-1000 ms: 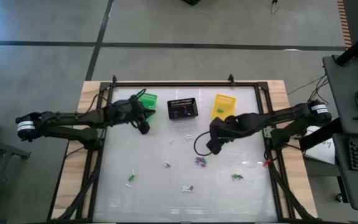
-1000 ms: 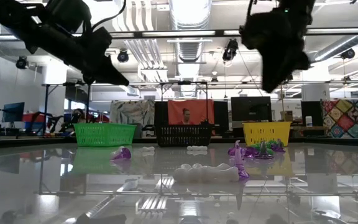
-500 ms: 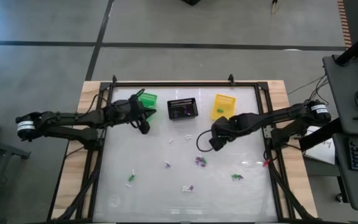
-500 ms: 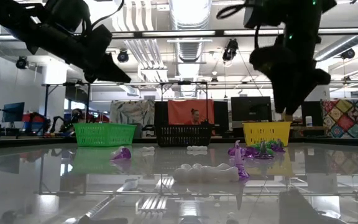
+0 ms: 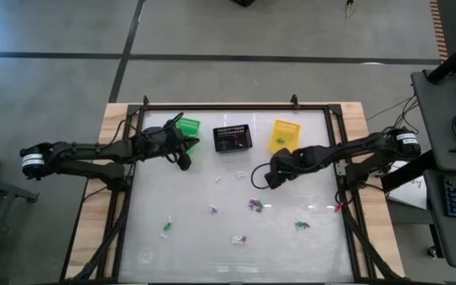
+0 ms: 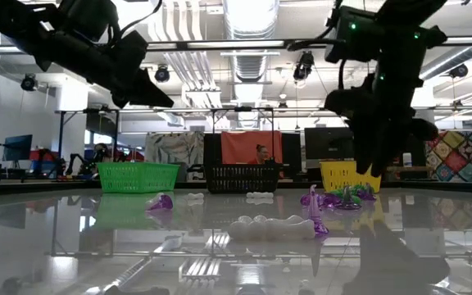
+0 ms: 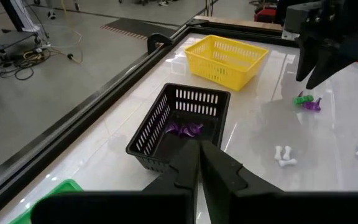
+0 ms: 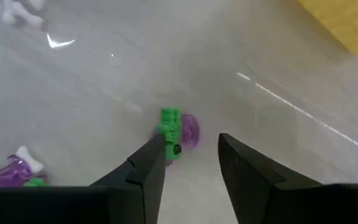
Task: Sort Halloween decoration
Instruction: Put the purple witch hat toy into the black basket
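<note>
Tiny white, purple and green trinkets lie scattered on the glossy table top. One green-and-purple trinket lies just beyond my right gripper, which is open, hangs above the table and touches nothing. A purple-green-white trinket and a white one lie farther off. My left gripper is shut and hovers beside the green basket, looking toward the black basket, which holds purple trinkets.
Three small baskets stand in a row near the far edge: green, black and yellow. More trinkets lie toward the near edge. A raised black frame rims the table. A person shows far behind.
My right gripper has come down toward the table, ending close above the green-and-purple trinket, and has shifted slightly toward the far edge. My left arm has kept still, and no trinket has moved.
</note>
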Robot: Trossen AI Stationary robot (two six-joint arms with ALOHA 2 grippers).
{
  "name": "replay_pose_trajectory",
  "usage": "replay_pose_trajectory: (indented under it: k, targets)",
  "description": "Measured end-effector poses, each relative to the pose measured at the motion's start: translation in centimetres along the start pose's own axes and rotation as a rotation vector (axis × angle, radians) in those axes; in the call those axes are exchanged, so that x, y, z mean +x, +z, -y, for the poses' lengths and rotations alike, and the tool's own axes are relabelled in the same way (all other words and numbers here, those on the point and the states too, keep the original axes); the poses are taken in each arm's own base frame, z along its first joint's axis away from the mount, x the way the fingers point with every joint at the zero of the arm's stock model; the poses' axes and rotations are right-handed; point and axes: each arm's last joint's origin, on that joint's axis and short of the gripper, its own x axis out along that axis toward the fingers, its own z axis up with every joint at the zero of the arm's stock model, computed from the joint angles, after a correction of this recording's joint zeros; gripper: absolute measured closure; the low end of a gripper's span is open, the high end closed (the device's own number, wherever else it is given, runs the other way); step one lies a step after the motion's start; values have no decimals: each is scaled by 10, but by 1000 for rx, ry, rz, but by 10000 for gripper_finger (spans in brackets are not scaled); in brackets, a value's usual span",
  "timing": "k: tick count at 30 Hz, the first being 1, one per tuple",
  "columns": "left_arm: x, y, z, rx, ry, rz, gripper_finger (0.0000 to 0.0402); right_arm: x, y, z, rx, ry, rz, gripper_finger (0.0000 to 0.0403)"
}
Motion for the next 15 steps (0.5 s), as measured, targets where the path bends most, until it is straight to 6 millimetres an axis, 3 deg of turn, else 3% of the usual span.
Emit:
replay_pose_trajectory:
  k: [15]
  targets:
    - [0,4,0,10,6,37,402,17,-8,8,61,56,31,280]
